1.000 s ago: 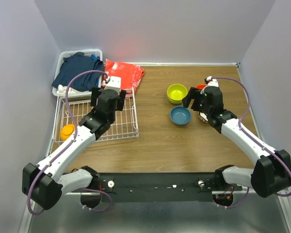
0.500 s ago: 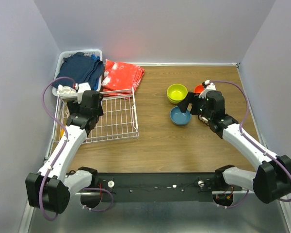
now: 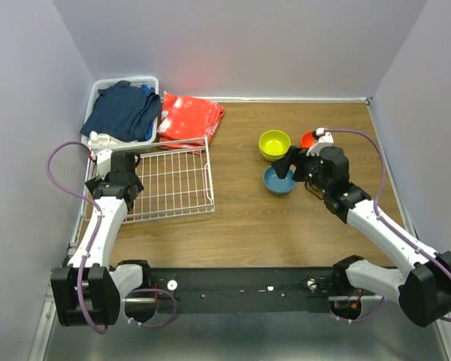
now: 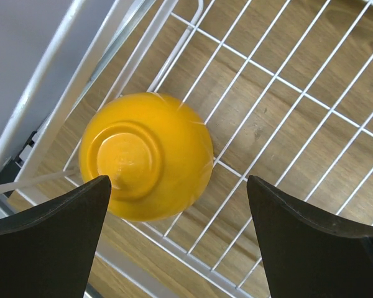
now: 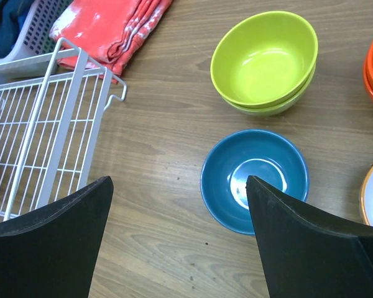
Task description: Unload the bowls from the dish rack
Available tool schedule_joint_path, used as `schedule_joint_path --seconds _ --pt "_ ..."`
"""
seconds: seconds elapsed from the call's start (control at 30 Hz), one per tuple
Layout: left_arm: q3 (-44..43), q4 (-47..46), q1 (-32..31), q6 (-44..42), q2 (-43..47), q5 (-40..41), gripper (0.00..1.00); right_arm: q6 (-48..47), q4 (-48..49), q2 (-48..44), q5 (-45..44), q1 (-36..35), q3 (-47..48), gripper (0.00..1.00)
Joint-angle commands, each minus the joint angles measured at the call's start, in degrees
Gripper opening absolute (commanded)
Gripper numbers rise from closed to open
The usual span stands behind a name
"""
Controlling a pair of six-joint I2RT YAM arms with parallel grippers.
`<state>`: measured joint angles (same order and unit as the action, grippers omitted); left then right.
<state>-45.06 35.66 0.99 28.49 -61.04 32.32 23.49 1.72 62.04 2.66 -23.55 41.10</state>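
brown wood-grain table top [image 3: 233, 226], boxed in by pale lilac-grey walls [image 3: 240, 45] at back, left and right

softly and evenly lit, with a faint reddish glow [image 3: 198, 81] low on the back wall; in the far left corner, a white plastic basket [image 3: 139, 79] of dark blue clothes [image 3: 124, 109], just beside a folded red cloth [image 3: 192, 114]; along the near edge, a black rail [image 3: 233, 282] over grey metal [image 3: 240, 338].
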Motion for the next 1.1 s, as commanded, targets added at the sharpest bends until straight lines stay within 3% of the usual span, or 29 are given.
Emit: schedule_joint_path --seconds 0.0,0.53,0.83,1.07 --pt "1.1 -4.1 0.9 0.9 -4.1 -2.2 0.99 -1.2 1.4 -1.0 -2.3 -0.7 -1.2 0.95" --pt "-8.2 -17.4 0.9 -4.7 -14.2 -18.6 0.99 -1.9 0.7 -1.1 -4.9 -0.8 -1.3 0.96" --pt "-19.3 -13.4 0.9 -8.1 -24.6 -16.5 0.99 -1.9 0.3 -1.1 -5.3 -0.7 -1.5 0.96" --pt "-14.5 -12.5 0.6 -3.9 -16.8 -12.7 0.99 -2.0 0.5 -1.0 -5.0 -0.8 -1.4 0.96"
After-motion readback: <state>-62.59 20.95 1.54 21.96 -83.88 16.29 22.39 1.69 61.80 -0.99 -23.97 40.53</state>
